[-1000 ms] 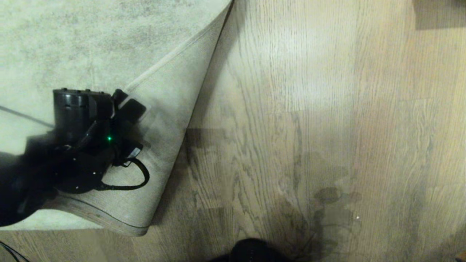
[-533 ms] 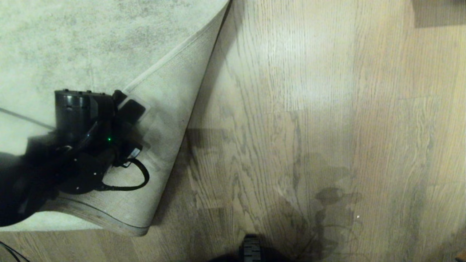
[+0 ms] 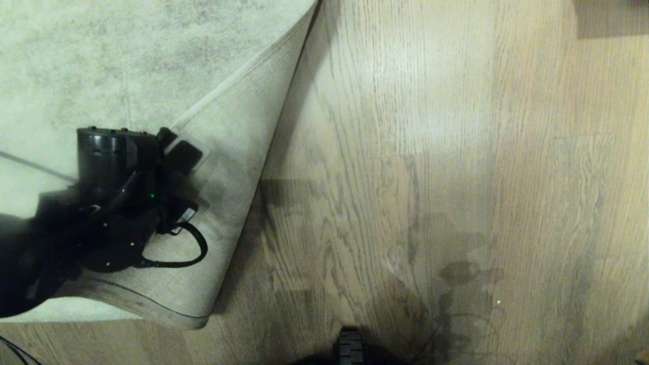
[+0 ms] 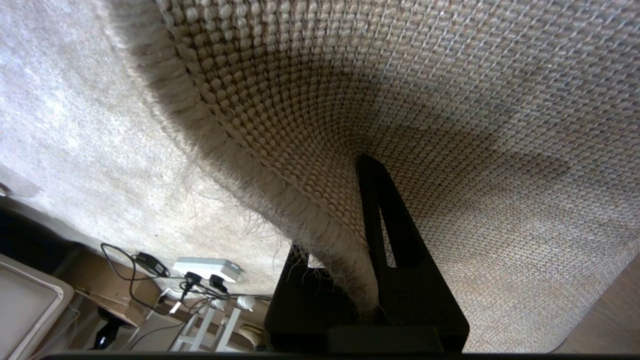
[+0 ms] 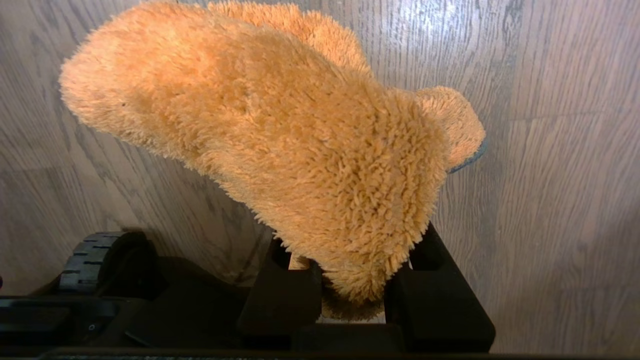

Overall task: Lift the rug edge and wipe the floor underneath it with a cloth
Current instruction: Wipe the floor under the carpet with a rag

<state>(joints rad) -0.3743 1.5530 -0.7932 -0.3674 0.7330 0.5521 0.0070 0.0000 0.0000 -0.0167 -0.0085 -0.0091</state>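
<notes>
We see the black left gripper (image 4: 350,280) reaching in from the left edge of the head view, its wrist angled across the folded-back corner. Its fingers (image 4: 395,235) are pinched tight on the rug edge (image 3: 238,152) — the straight border of a large pale grey-beige mottled short-pile rug, turned over so its finely woven darker backing faces up. In the left wrist view the fringed border runs down between the two black fingers, one on the backing side, the other mostly hidden behind the pile.

The floor (image 3: 431,152), light brown oak-look wood planks with dark grain lines and a soft sheen, lies bare to the right of the fold. A darker patch marks the planks near the lower middle.

The right gripper (image 5: 350,295) is outside the head view. In its own wrist view it points down at the planks, fingers closed narrowly on the cloth (image 5: 280,150) — a small, fluffy orange-yellow rag with a sliver of teal at its far end. Whether the rag touches the planks we cannot tell. A ribbed black wheel (image 5: 90,260) shows just beside that gripper, partly cut off.
</notes>
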